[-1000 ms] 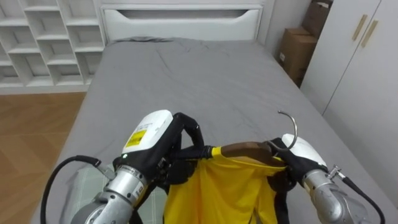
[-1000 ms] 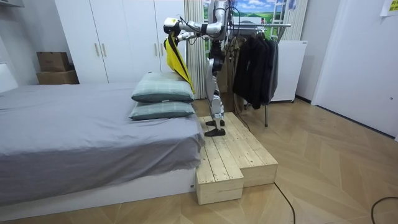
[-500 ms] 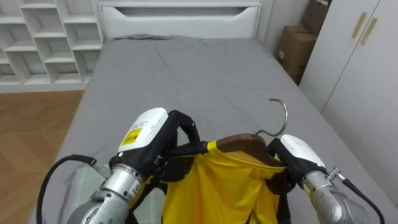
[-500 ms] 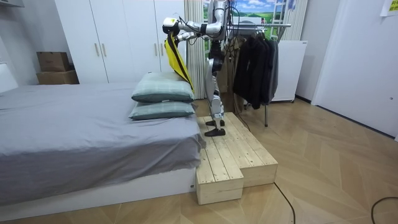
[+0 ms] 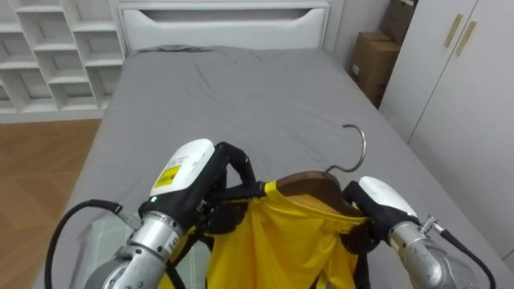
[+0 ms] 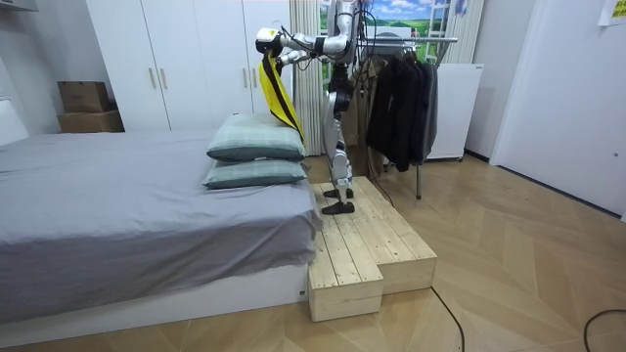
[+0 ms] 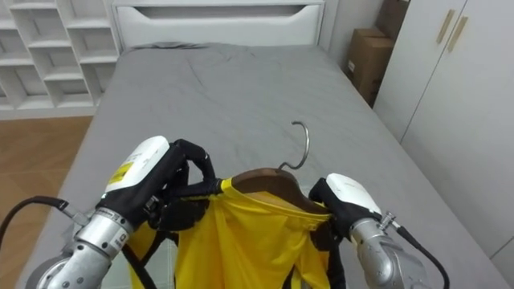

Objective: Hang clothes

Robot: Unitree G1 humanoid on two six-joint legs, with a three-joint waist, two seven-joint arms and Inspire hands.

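Note:
A yellow garment hangs on a brown wooden hanger with a metal hook that points up. My left hand is shut on the garment's left shoulder at the hanger's end. My right hand is shut on the right shoulder. Both hold it up in front of me over the foot of the bed. In the room view I stand on a wooden platform facing the bed, and the yellow garment hangs from my raised hands.
A grey bed with a white headboard stretches ahead. White shelves stand at the left, wardrobe doors and cardboard boxes at the right. Behind me a clothes rack holds dark garments. Two pillows lie at the bed's end.
The hanger's hook has swung from behind my right hand to upright and a little left. My left hand keeps its hold, and my right hand has closed. The view has shifted slightly.

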